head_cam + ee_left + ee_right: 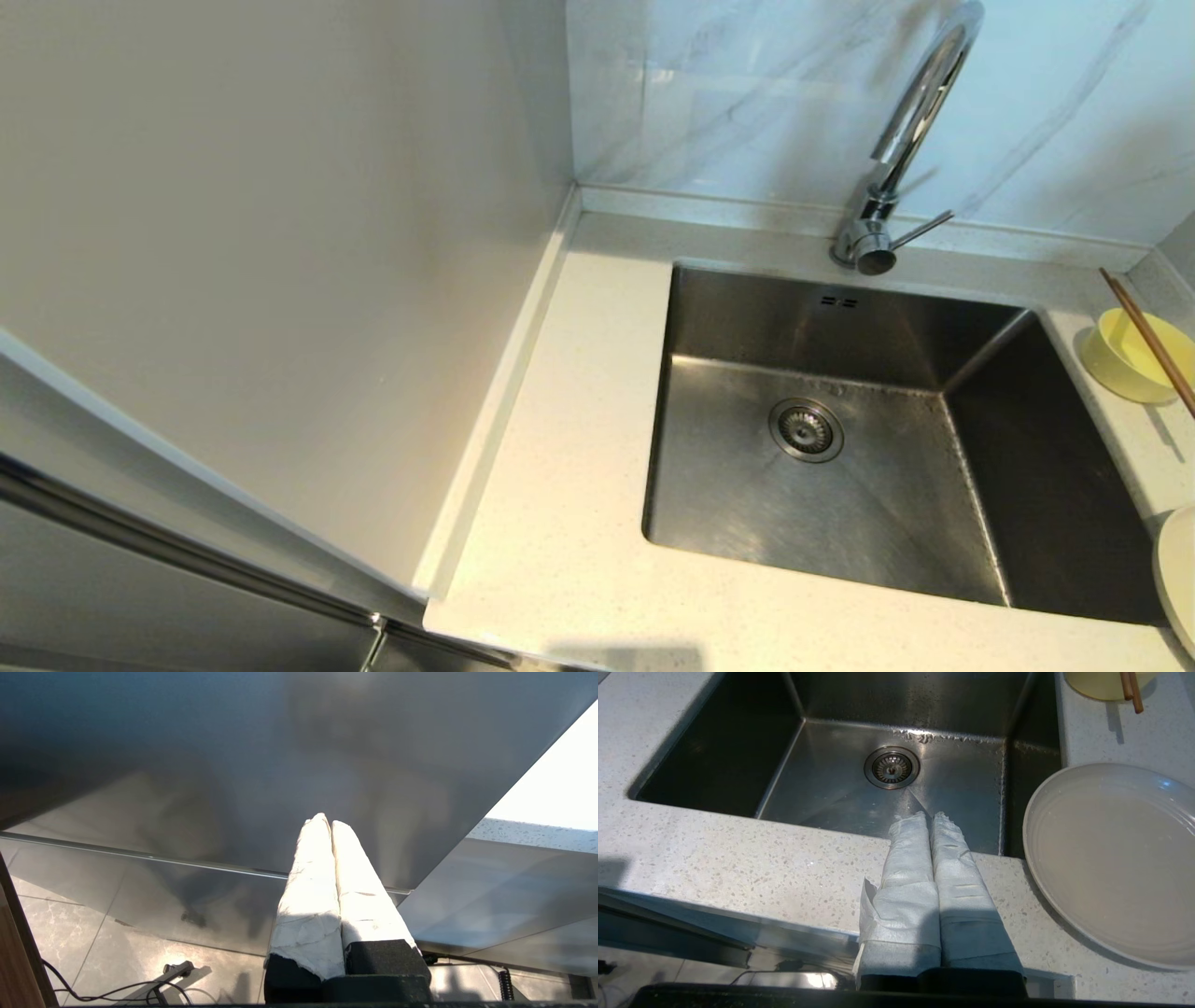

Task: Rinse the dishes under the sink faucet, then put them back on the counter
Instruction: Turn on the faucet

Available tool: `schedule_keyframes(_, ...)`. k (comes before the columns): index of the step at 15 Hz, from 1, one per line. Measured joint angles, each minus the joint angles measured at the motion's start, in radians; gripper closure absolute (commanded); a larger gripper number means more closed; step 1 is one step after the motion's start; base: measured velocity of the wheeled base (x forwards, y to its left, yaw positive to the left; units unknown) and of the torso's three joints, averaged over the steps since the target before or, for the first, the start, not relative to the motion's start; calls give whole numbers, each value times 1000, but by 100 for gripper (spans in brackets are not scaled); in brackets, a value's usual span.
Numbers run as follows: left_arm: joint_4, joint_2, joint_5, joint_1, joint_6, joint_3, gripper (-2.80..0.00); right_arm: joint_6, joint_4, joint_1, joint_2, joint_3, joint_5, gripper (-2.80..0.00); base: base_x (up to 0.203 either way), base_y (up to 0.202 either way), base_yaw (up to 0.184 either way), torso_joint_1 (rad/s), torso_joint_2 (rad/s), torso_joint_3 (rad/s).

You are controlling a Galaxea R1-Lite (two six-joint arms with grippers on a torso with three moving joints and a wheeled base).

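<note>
Head view showed the sink [868, 467], a square steel basin set into the speckled counter [560, 523], with its round drain strainer [806, 430] near the middle of the floor and 2 small overflow slots [838, 301] high on the back wall. The faucet [896, 140] rose from the counter behind the basin, its thin lever handle [920, 230] pointing toward the robot's right. On the counter to the right of the basin stood the pale-yellow bowl [1134, 359], with the brown chopsticks [1153, 345] laid across its rim. The cream plate [1178, 579] lay nearer the robot on the same side, cut off by the frame edge. Neither arm appeared in this view.

Right wrist view showed the right gripper [931, 817], its 2 white-wrapped fingers [908, 877] pressed together with nothing between them, held over the front strip of counter at the basin's edge. The plate lay just beside it, its rim slightly overhanging the basin corner; the bowl and chopsticks sat farther back.

Left wrist view showed the left gripper [326, 819], its wrapped fingers [308, 896] likewise pressed together and gripping nothing, held low beside a grey cabinet panel [233, 765], with tiled floor [70, 933] and a black cable [93, 991] beneath.
</note>
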Motion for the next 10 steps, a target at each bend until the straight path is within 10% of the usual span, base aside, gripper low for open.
schedule_keyframes(10, 0, 0, 0, 0, 0, 0, 0, 87, -187, 1, 572, -385, 7, 0, 0, 0, 0, 0, 0, 0)
